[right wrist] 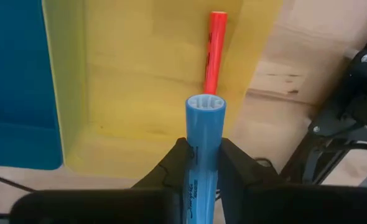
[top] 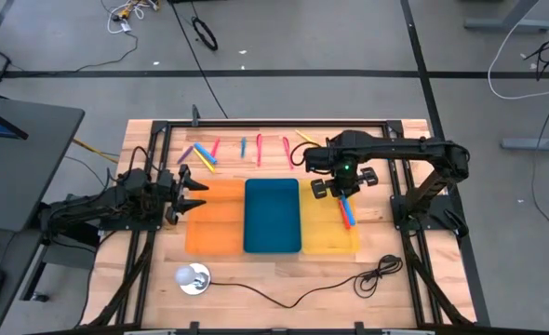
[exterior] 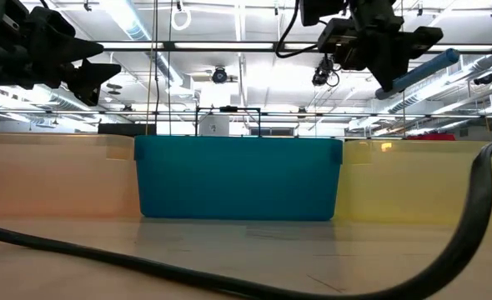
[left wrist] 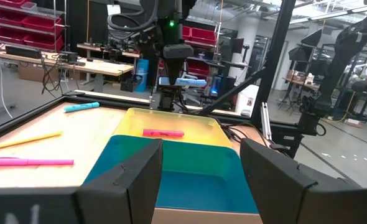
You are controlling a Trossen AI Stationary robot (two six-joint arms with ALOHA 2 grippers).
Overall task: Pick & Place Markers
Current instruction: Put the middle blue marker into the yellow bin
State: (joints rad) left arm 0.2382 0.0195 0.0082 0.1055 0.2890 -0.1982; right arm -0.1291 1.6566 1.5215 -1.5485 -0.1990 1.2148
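Three flat trays lie side by side: orange (top: 209,223), blue (top: 272,216) and yellow (top: 323,233). My right gripper (top: 342,191) hangs over the yellow tray, pointing down, shut on a blue marker (right wrist: 203,121). A red marker (right wrist: 214,50) lies flat on the yellow tray's floor. Several more markers (top: 243,147) lie on the wood along the table's far side. My left gripper (top: 195,191) stands level and open at the orange tray's left edge, with nothing between its fingers (left wrist: 127,180). My right gripper pinches the blue marker's barrel (right wrist: 202,152) between its two fingers (right wrist: 171,168), coming from above. The marker sticks out past the fingers toward the table's near edge. It is lifted clear above the yellow tray, tilted, its free end (exterior: 446,58) raised.
A black cable (top: 330,284) snakes across the near part of the table, close to the low camera. A white round object (top: 192,277) sits near the front left. A black frame (top: 284,122) rims the table.
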